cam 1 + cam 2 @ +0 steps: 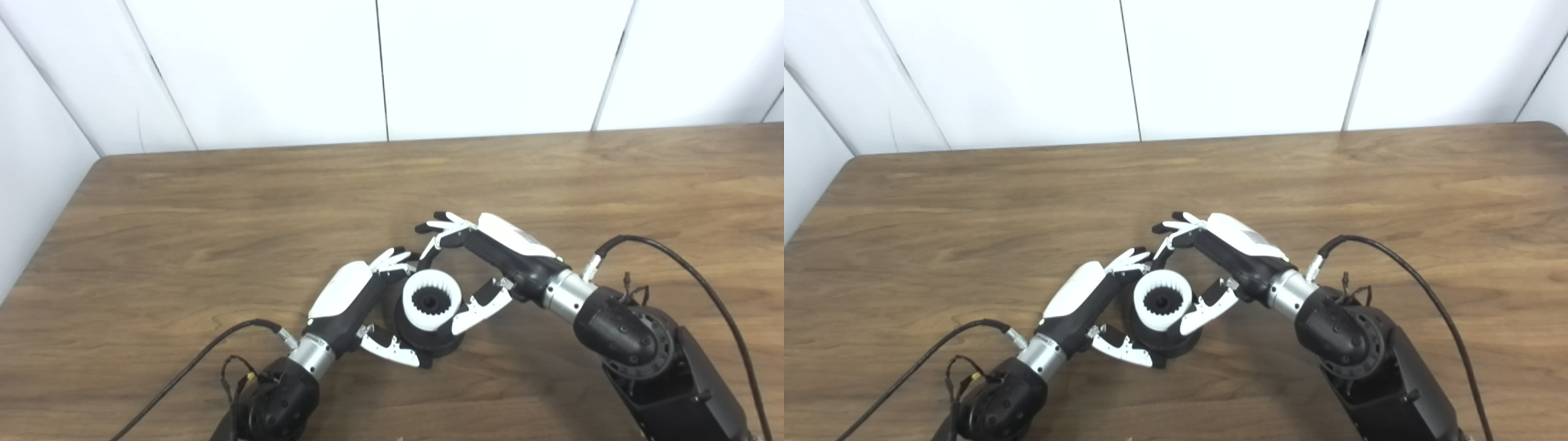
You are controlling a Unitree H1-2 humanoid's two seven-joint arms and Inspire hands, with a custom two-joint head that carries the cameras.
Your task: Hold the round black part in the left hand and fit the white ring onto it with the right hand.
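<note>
Lower centre of the frame: the round black part [429, 340] rests on the wooden surface [245, 202], gripped by the left hand [361, 300]. The white ring [431, 300] is over it, not yet seated; the right hand [490, 263] holds the ring between thumb and finger.

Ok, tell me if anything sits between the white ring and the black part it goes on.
Nothing visible does. The white toothed ring is still being lowered onto the round black part, which the left hand grips. The right hand holds the ring, thumb against its side.
</note>
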